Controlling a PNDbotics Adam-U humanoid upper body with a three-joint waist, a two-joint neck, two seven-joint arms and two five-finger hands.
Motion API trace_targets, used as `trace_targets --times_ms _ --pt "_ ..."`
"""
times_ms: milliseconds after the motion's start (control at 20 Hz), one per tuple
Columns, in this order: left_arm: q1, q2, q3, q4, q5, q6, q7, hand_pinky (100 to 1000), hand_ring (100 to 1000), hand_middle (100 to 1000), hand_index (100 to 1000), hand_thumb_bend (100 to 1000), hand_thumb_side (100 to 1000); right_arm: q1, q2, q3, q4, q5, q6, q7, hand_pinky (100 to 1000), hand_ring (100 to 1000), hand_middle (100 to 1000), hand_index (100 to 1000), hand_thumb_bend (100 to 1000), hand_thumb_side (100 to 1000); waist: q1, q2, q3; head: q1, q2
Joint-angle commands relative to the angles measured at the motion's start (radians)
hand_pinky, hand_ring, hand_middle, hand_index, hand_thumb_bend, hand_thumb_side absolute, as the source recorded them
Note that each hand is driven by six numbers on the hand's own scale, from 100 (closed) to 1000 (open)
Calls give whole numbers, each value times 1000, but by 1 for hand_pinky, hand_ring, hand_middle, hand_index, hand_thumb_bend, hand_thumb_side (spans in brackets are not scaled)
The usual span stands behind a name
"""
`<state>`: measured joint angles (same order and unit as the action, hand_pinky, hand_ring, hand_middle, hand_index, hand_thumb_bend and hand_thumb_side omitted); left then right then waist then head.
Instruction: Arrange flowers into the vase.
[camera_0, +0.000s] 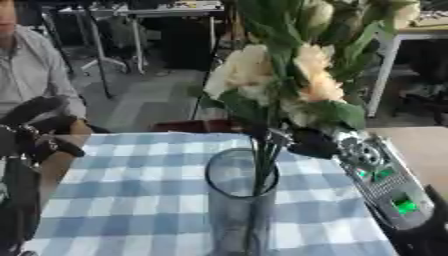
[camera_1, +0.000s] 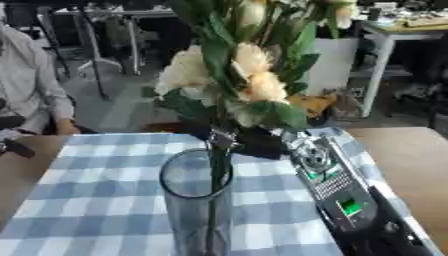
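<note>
Flowers (camera_0: 289, 80), a bunch of cream and peach artificial blooms with broad green leaves, are held above the clear cylindrical glass vase (camera_0: 241, 200); their green stems (camera_0: 262, 170) already pass through the vase mouth and run down inside it. Right robot hand (camera_0: 306, 142) is clenched around the stems just under the leaves, directly above the rim, its black-and-silver forearm reaching in from the lower right. Left robot hand (camera_0: 35, 142) sits at the left edge of the bench (camera_0: 131, 200), which is covered in a blue-and-white checked cloth; whether its fingers are open cannot be told. Step in hand, as judged: lowering the bunch into the vase. Next move calls for further descent, then release once the stems rest inside, keeping the vase upright.
</note>
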<state>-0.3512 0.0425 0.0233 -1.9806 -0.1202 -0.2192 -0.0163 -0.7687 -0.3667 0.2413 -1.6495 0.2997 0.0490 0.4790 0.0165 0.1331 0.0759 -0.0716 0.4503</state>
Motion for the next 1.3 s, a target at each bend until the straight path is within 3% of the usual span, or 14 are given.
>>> trace_targets --times_ms 50,500,1300 --pt "-7 3 4 -19 1 2 0 477 734 772 854 100 1000 -15 -25 -6 -28 19 -10 16 949 1000 631 914 686 912 1 -11 0 2 -10" --pt "-6 4 4 -19 2 2 -2 474 734 772 854 100 1000 -16 -34 -5 -36 56 -28 85 961 1000 665 944 806 756 0 -11 -1 5 -12" --pt "-6 4 3 -19 2 5 -6 473 736 773 855 100 1000 -7 -56 -29 -65 23 -18 99 983 1000 684 954 818 777 0 -9 -4 16 -12"
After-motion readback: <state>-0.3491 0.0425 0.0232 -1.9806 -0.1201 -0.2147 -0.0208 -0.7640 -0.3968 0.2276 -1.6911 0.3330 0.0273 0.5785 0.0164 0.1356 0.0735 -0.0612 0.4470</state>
